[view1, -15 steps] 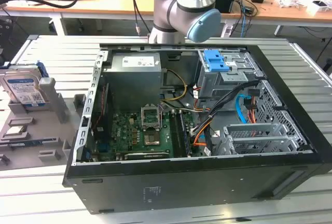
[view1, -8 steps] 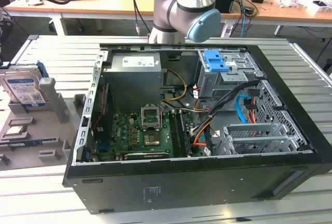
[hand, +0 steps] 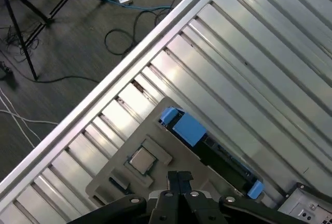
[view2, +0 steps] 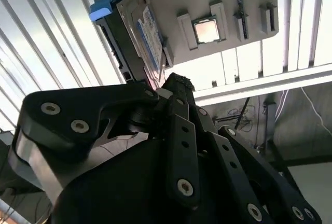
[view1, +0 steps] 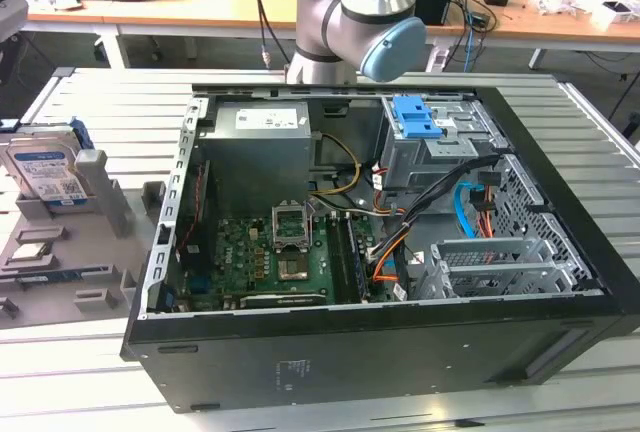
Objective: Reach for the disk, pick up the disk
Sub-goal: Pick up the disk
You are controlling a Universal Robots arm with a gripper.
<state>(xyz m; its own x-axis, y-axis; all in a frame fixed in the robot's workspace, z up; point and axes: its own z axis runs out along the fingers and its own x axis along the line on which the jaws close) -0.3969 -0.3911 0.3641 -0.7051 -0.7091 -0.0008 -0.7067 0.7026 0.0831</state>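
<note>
The disk (view1: 45, 167) is a silver hard drive with a white-and-blue label and a blue frame. It stands tilted in a grey holder (view1: 110, 202) at the exterior view's left. The second wrist view shows the disk (view2: 145, 37) with its label side out, and the first wrist view shows the disk (hand: 207, 149) edge-on, blue ends visible. My gripper (hand: 179, 178) hangs well above the holder, apart from the disk, its black fingertips (view2: 176, 84) pressed together and holding nothing. The arm (view1: 365, 12) rises behind the computer case.
An open black computer case (view1: 380, 212) takes up the middle of the slatted metal table (view1: 90, 92), with a bare blue bracket (view1: 415, 117) inside. The grey holder also carries a processor chip (hand: 141, 160). Cables and a tripod (hand: 21, 32) lie on the floor beyond the table edge.
</note>
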